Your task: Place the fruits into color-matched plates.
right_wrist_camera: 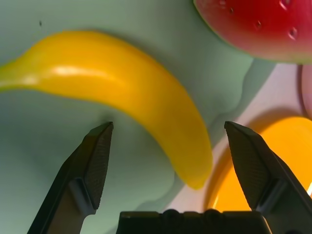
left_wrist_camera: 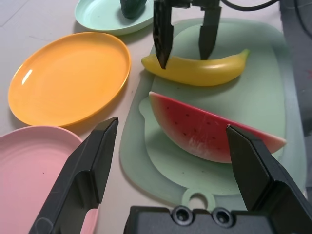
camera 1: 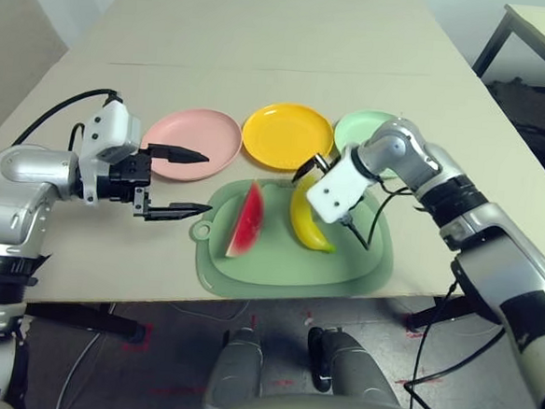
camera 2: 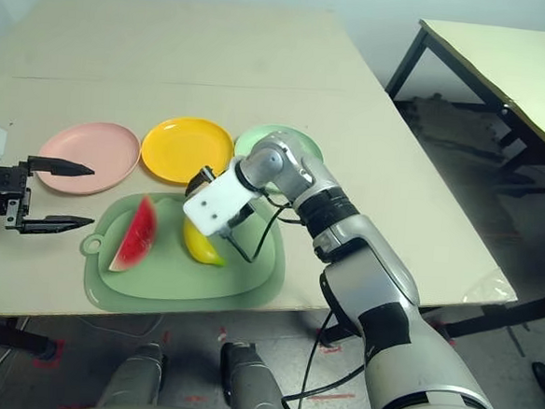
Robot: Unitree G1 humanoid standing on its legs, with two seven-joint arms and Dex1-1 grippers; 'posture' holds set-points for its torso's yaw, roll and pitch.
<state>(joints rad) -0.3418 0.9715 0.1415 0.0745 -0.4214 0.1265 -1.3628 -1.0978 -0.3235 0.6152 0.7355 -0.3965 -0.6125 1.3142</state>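
From the head camera, a beige desk is carrying the green mat at its near edge; a second desk is standing off to the right on dark floor. The watermelon wedge and banana are lying on the mat. Behind the mat, the pink plate, orange-yellow plate and mint green plate are sitting in a row.

The left wrist camera is showing the left pincer spread wide, off the mat's tab end, and the avocado resting in the mint plate.

The right wrist camera is showing the right pincer spread, hovering over the banana on the mat.
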